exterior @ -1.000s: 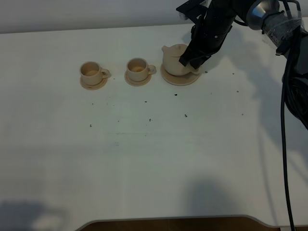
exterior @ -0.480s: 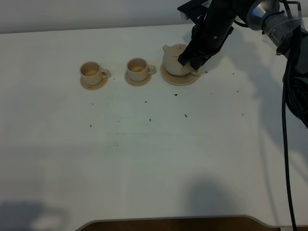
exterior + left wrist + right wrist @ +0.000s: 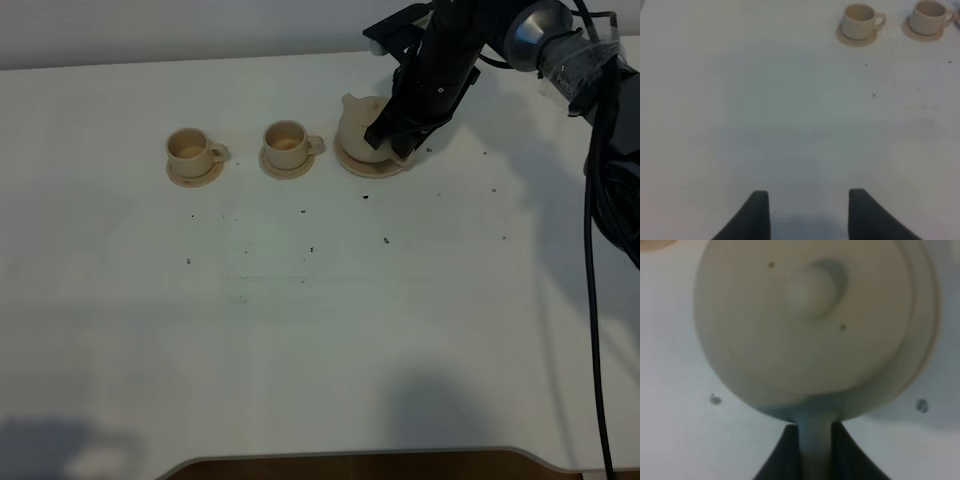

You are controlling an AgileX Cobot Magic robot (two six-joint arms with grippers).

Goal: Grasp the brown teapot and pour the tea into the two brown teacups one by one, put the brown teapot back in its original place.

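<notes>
One brown teapot [image 3: 357, 122], two teacups and three saucers are counted on the white table [image 3: 300, 330]. The left teacup [image 3: 187, 148] and the right teacup [image 3: 285, 138] are each set on a small saucer [image 3: 192, 178], side by side in a row along the far part of the table. The teapot is placed at the right end of that row, over the wide saucer [image 3: 372, 166]. Several dark specks [image 3: 386, 240] are scattered nearer the front.

Only the high view takes in the whole row at once. There the teapot's handle side is hidden by the right gripper [image 3: 390, 135]. Whether the pot's base touches the saucer cannot be told.

The right wrist view alone shows the grip. The teapot is seen from above, with its lid knob [image 3: 809, 290] and a crescent of the wide saucer's rim at one side. The right gripper's two dark fingers [image 3: 790, 455] are clamped on the loop handle [image 3: 815, 440], which is pinched between them.

The left gripper [image 3: 810, 212] is caught only by its own wrist camera. Its fingers are held well apart above bare table, pointed toward both teacups, which are seen far off.

The right arm [image 3: 450, 50] is reached in from the far right corner and slanted down toward the teapot.
</notes>
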